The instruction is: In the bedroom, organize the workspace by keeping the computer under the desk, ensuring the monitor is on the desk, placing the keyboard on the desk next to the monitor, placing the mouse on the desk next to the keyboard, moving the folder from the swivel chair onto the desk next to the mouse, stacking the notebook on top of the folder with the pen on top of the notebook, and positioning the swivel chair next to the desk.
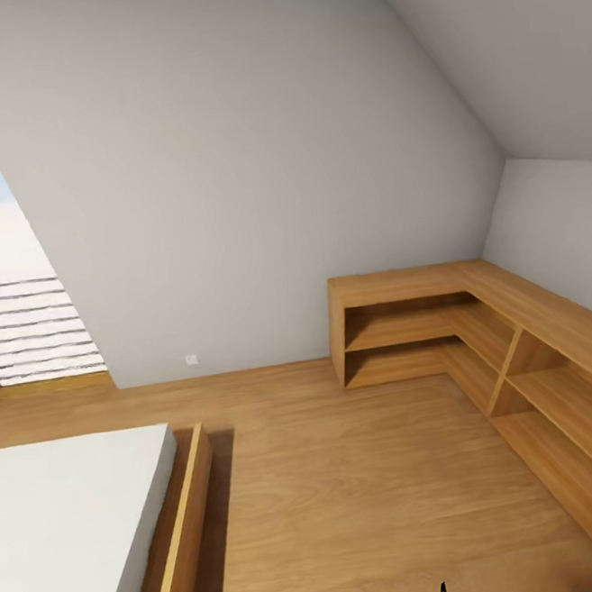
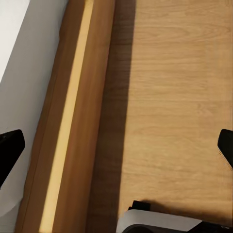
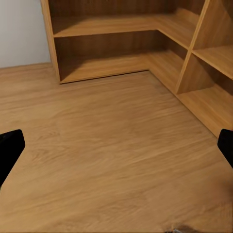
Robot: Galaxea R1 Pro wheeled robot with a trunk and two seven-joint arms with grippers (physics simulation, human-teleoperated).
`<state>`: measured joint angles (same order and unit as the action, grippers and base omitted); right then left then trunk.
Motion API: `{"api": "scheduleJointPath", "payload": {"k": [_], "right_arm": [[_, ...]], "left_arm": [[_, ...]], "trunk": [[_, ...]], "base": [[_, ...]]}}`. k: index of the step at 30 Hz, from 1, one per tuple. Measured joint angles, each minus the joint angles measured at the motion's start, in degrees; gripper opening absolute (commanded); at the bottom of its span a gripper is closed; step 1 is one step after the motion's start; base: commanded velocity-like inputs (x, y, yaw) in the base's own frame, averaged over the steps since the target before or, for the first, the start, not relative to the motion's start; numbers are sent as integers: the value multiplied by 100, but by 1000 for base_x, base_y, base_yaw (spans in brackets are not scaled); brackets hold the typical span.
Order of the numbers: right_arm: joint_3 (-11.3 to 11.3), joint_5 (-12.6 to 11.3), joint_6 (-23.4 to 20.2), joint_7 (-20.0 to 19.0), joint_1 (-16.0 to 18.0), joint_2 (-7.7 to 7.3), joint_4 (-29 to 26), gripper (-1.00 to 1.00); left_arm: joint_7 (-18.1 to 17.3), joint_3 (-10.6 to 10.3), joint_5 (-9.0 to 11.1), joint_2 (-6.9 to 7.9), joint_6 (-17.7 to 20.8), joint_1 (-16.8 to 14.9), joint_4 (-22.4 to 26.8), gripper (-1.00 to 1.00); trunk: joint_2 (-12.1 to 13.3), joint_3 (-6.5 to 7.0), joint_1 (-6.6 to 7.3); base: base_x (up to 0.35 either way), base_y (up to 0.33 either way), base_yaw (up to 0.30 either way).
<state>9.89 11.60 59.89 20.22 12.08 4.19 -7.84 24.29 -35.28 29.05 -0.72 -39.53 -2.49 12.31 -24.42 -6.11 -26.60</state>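
The desk, the swivel chair and the other task things are out of view. My left gripper (image 2: 116,148) is open, its black fingertips (image 2: 9,145) far apart, hanging over the wood floor beside the bed's wooden side rail (image 2: 73,121). My right gripper (image 3: 116,148) is open too, with nothing between its fingers. It hangs over bare floor in front of a low wooden shelf unit (image 3: 111,29).
A bed with a white mattress (image 1: 65,526) and a wooden frame (image 1: 179,542) stands at the lower left. An L-shaped low wooden shelf unit (image 1: 481,332) fills the right corner under the sloped wall. A window (image 1: 16,305) is at the left. Wood floor (image 1: 351,490) lies between.
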Motion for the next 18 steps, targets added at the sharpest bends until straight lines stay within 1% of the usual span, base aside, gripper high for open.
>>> {"api": "scheduleJointPath", "payload": {"k": [18], "right_arm": [[0,0,0,0,0,0,0,100]], "left_arm": [[0,4,0,0,8,0,0,100]], "trunk": [[0,1,0]], "base": [[322,0,-2]]}}
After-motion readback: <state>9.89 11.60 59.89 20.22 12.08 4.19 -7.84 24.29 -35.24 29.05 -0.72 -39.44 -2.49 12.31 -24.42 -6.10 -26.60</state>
